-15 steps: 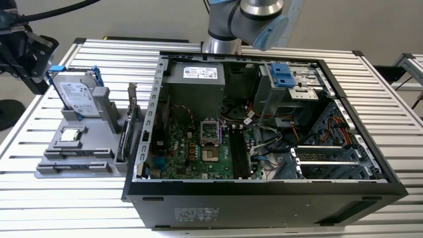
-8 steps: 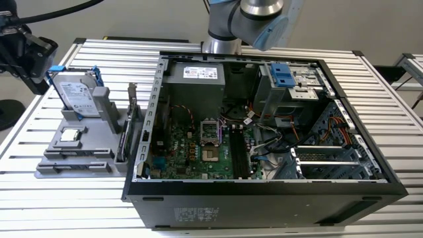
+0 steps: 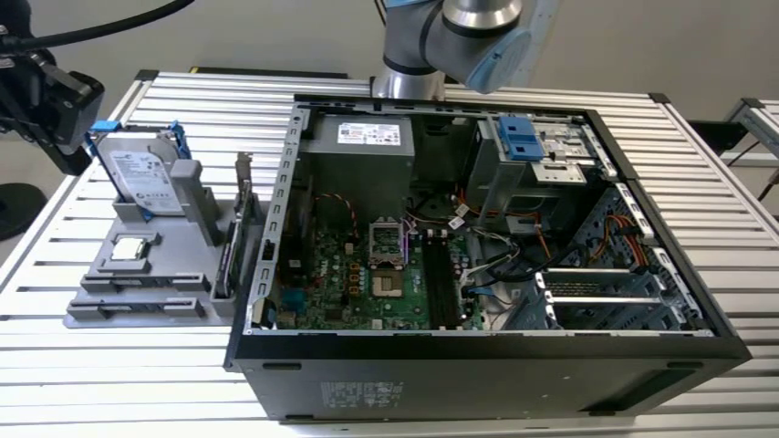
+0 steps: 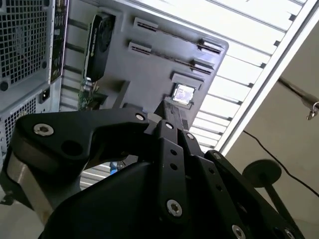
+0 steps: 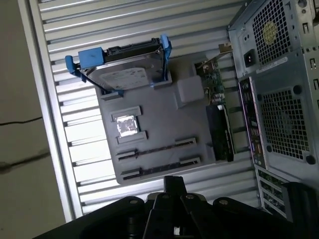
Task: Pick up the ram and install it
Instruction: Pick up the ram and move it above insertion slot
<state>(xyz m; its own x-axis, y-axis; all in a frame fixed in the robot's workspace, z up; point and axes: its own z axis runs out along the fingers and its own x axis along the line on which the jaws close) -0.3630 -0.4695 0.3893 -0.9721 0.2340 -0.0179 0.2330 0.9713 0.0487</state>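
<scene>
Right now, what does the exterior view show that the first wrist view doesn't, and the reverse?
Exterior view: inside the open case, the motherboard and power supply. First wrist view: the case's rear panel with vents and ports. Both: the grey holder carrying the hard drive, a chip and a card standing on edge.

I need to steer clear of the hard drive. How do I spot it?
On the exterior view's left, beside the open black computer case, sits a grey plastic parts stand. The silver boxy hard drive stands tilted at its far end; alone there, it carries a white label and blue side rails.
</scene>
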